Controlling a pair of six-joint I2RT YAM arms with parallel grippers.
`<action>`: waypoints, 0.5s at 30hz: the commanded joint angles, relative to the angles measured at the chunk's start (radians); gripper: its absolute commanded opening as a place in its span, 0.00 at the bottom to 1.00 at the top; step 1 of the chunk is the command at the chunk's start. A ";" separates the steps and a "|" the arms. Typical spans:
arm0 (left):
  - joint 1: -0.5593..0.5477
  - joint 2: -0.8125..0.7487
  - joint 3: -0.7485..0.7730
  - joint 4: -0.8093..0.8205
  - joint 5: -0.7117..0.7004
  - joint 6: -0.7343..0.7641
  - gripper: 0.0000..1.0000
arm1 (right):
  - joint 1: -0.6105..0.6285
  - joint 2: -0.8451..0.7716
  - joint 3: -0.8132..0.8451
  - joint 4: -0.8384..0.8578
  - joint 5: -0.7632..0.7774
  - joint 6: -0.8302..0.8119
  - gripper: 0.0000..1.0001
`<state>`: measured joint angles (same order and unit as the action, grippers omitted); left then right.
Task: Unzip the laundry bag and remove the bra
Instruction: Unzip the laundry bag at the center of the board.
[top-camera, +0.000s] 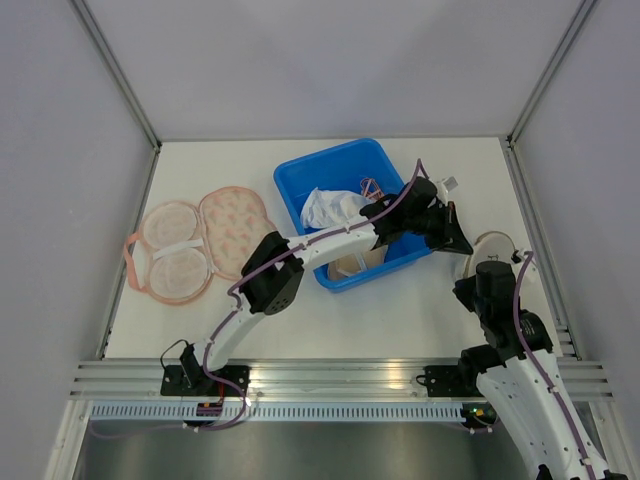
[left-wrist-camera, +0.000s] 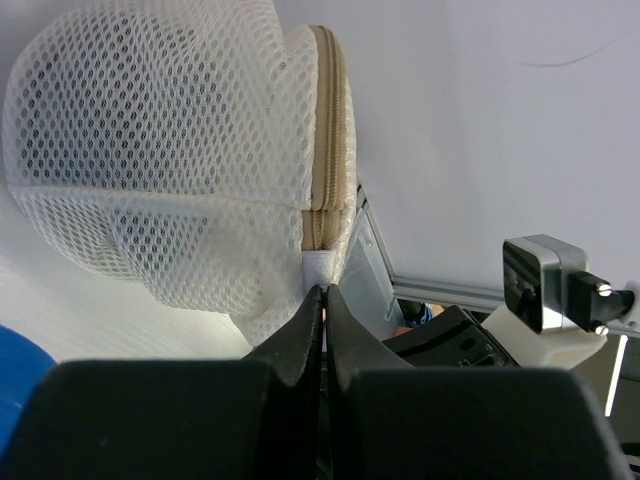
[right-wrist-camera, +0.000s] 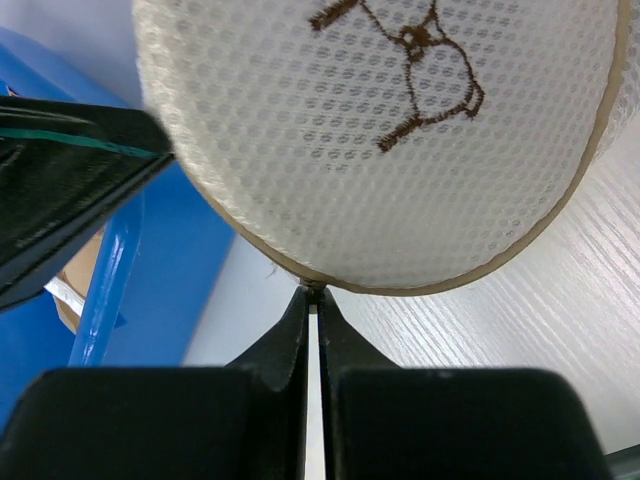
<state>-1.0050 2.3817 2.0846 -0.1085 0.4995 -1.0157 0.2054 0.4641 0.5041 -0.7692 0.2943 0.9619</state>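
**A:** Where is the laundry bag (top-camera: 492, 243)?

**B:** On the right side of the tabletop (top-camera: 400, 310), just beside the blue bin (top-camera: 340, 170). From above, the right arm (top-camera: 510, 330) hides most of it. It is a rounded white mesh pouch with a tan zipper (left-wrist-camera: 325, 130) running along its seam, closed as far as the left wrist view shows. One face carries a brown embroidered figure (right-wrist-camera: 410, 60). I cannot tell what is inside through the mesh.

**A:** And the 2 sets of fingers?

**B:** The left fingers (left-wrist-camera: 295, 335) are pressed tight on a small white tab (left-wrist-camera: 318, 264) at the end of the zipper. The left arm (top-camera: 330, 240) reaches across over the bin to get there. The right fingers (right-wrist-camera: 290, 335) are narrowed to a slit with their tips against the bag's tan rim. Whether they pinch anything there I cannot tell.

**A:** Anything else around?

**B:** A crumpled white cloth (top-camera: 325, 208) sits in the bin. Well apart, at the left of the tabletop, a pink cupped garment (top-camera: 195, 245) lies spread flat.
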 joint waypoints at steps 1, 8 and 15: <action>0.029 -0.001 0.084 0.015 0.027 0.069 0.02 | 0.002 -0.005 -0.003 -0.050 -0.011 0.009 0.03; 0.058 0.020 0.121 0.015 0.034 0.097 0.02 | 0.003 0.044 0.020 -0.090 0.008 0.006 0.00; 0.088 0.069 0.201 0.017 0.050 0.095 0.02 | 0.003 0.079 0.042 -0.085 0.054 0.047 0.00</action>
<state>-0.9451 2.4348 2.2013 -0.1402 0.5350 -0.9524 0.2054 0.5217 0.5064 -0.8021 0.3149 0.9848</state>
